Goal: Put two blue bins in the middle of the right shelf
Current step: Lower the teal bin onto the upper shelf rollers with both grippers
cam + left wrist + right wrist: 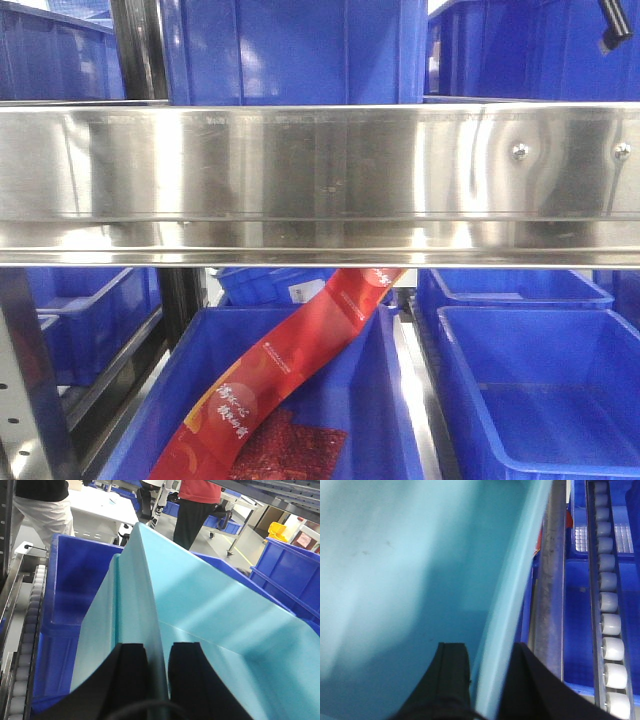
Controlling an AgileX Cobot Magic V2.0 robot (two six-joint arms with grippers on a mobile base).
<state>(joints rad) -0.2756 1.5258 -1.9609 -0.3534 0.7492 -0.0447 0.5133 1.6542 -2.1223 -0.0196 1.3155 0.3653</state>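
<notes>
Bin [210, 615], pale teal, is pinched at its rim by both grippers, left [157, 667] and right [487, 672]; you carry it now, next lift it toward 12 o'clock onto the shelf [320, 180].

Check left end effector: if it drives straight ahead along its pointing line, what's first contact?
The left end effector is already clamped on the pale turquoise plastic bin's wall. Bin aside, the line likely meets the dark blue plastic bin beyond; depth unclear.
</notes>
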